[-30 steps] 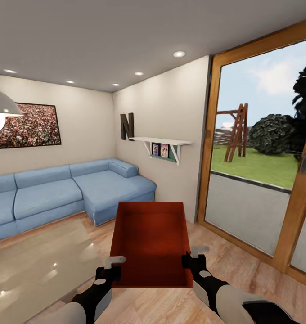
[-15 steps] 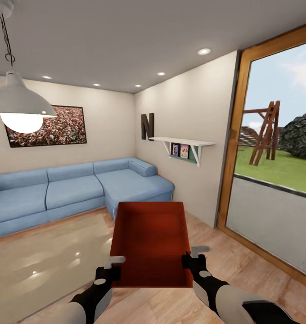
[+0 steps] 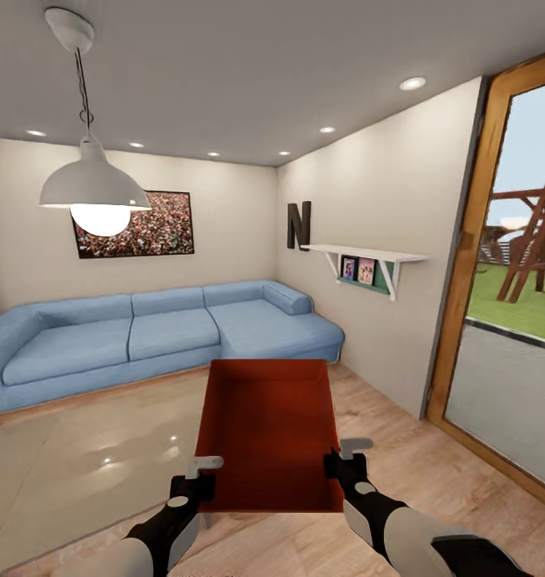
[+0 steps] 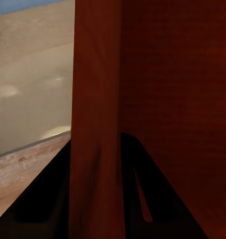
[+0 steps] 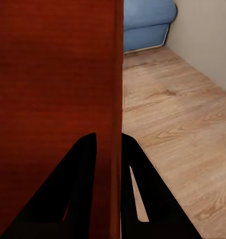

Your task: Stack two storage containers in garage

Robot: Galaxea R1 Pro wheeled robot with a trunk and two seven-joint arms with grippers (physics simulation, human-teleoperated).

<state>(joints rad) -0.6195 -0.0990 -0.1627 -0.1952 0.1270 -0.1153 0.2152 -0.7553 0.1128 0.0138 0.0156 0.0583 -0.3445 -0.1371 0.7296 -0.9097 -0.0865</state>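
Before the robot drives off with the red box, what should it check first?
1. Left tool pinching the red box wall: ok, a finger on each side in the left wrist view.
2. Right tool pinching the other wall: ok.
3. Box level: ok.
4. Box empty: ok.
5. In the garage yet: not ok, blue sofa and wood floor mean living room.
6. Second box: cannot tell.

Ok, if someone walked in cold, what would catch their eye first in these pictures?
The red-orange storage container, held up front and centre with the left gripper and right gripper each clamped on a side wall. Behind it, a blue sectional sofa fills the far corner, and a white pendant lamp glows at upper left.
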